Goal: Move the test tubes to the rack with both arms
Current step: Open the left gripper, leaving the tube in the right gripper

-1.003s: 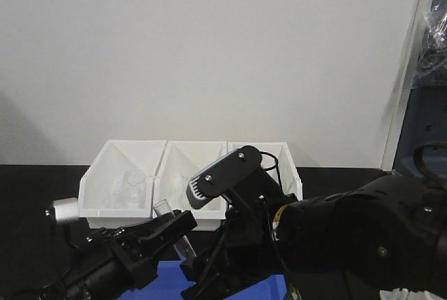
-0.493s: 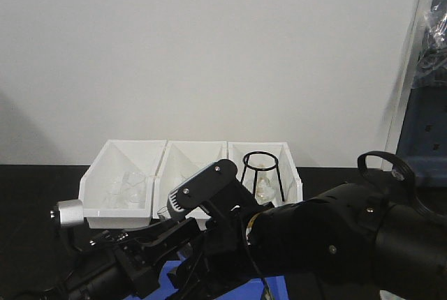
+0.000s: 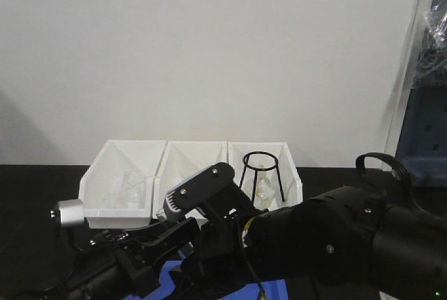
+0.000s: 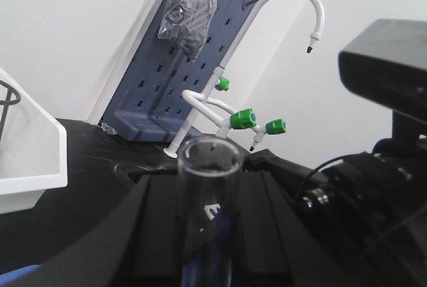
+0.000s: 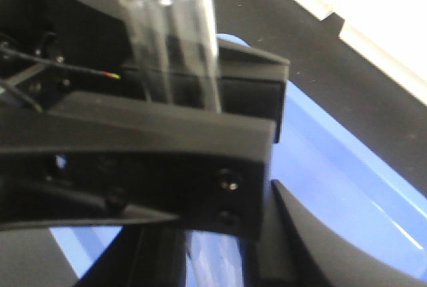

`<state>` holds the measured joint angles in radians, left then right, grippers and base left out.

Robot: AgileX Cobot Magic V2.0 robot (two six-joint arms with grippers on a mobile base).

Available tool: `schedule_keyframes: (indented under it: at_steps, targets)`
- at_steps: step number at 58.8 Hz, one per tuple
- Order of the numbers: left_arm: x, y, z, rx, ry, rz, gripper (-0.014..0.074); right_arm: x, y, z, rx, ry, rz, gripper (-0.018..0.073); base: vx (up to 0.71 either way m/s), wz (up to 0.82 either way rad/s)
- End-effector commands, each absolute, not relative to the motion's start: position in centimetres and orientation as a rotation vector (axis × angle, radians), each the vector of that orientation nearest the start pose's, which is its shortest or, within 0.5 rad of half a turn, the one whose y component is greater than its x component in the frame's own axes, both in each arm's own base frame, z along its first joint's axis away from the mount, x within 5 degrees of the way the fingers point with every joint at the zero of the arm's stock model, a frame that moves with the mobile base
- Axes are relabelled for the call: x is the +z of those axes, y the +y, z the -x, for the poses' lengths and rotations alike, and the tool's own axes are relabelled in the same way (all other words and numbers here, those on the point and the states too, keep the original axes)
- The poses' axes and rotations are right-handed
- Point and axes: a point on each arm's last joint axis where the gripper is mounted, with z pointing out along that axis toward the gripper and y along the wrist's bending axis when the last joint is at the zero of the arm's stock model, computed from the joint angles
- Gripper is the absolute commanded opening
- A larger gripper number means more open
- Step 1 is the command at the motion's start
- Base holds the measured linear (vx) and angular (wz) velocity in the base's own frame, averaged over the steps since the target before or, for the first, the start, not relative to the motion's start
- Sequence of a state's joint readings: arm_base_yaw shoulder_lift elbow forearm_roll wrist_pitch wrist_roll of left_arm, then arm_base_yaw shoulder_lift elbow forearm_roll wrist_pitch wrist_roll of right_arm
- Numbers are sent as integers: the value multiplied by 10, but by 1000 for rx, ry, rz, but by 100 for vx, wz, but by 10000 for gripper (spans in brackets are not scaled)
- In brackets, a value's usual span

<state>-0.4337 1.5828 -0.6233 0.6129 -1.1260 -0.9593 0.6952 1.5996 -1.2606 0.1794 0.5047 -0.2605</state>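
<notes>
A clear test tube is held tilted between the black fingers of my left gripper, which is shut on it. From the right wrist view the tube's upper part rises above the left gripper's fingers, and its lower part hangs between the jaws of my right gripper. Those jaws stand wider than the tube, one on each side. In the front view the left arm with its silver knob and the right arm overlap low in the frame. The rack is out of view.
Three white slanted bins line the back; the left one holds glassware, the right one a black wire stand. A blue tray lies under the grippers. A blue pegboard and white faucet stand at the right.
The right arm has swung left and closed in over the left gripper and its tube, uncovering the wire stand. The left arm has barely moved.
</notes>
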Motion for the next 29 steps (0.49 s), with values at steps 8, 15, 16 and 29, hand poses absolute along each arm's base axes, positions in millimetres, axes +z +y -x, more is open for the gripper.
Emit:
schedule_keyframes:
  at_steps: [8, 15, 16, 29]
  targets:
    - [265, -168, -246, -1333, 1377, -325, 76, 334, 236, -275, 445, 2012, 859, 37, 0, 0]
    - [265, -168, -246, -1334, 1375, -326, 181, 334, 236, -275, 452, 2019, 846, -15, 0, 0]
    - [265, -168, -246, -1335, 1373, -326, 205, 333, 236, -275, 453, 2020, 846, -14, 0, 0]
    - [269, -166, -247, -1345, 1337, -279, 471, 335, 236, -276, 457, 2012, 829, -10, 0, 0]
